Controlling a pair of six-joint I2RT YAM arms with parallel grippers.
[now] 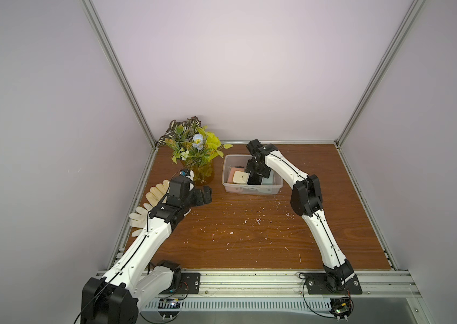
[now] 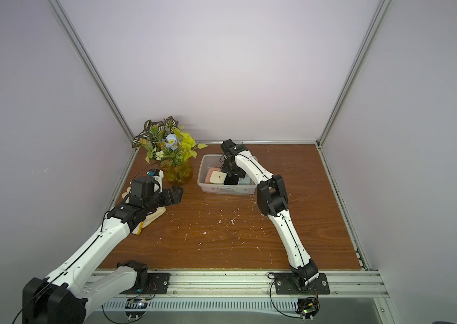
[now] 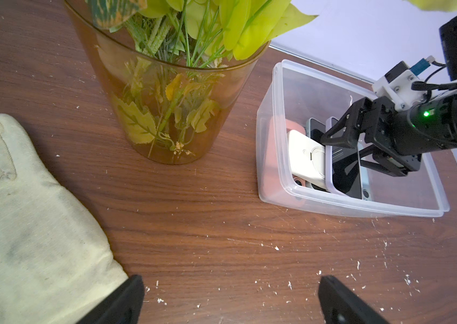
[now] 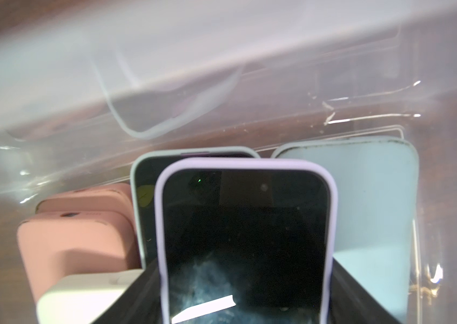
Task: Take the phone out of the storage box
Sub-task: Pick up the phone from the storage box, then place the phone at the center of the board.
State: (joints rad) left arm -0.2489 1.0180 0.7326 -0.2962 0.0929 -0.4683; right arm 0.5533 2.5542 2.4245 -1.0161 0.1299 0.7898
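Phone [image 4: 245,238] in a lilac case leans on other phones [image 4: 376,196] inside the storage box [image 3: 278,193]; the right gripper [image 3: 343,153], reaching into the box, straddles it, grip not certain; next, a firm clamp and lift over the rim; left gripper [image 3: 230,304] idles wide open outside the box.

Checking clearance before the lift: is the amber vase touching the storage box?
Apart. The left wrist view shows bare table between the vase and the storage box.

white arm shells [image 1: 327,241], black joints [image 1: 306,196]
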